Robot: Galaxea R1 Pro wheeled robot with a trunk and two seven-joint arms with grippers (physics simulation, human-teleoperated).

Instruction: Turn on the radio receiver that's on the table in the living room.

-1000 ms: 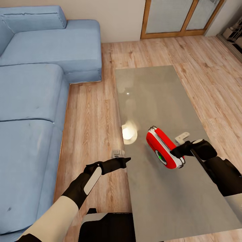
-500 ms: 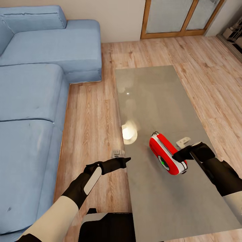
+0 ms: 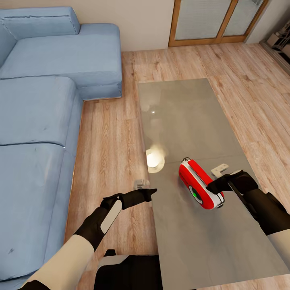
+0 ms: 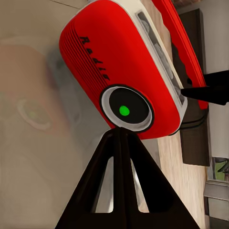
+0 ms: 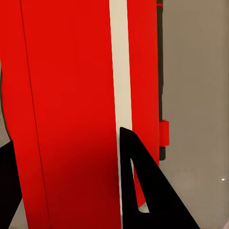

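The red radio receiver point(image 3: 197, 183) is held tilted above the near part of the grey-beige table point(image 3: 181, 108). Its white band faces up and its broad red handle runs along its top. A green light glows in its round dark dial point(image 4: 125, 110). My right gripper point(image 3: 213, 186) is closed on the radio's handle. Its fingers grip the red handle from both sides. My left gripper point(image 3: 151, 192) is shut at the table's left edge, apart from the radio. In the left wrist view its tip point(image 4: 119, 132) points at the dial.
A blue sectional sofa point(image 3: 40, 104) runs along the left, with a strip of wood floor point(image 3: 108, 133) between it and the table. Wood-framed glass doors point(image 3: 217, 20) stand at the back. A lamp's bright reflection point(image 3: 154, 159) sits on the tabletop. My dark base point(image 3: 129, 272) is at the bottom.
Over the last second the radio and my right gripper shifted a little to the right and nearer to me, then stayed still. The left arm has not moved.
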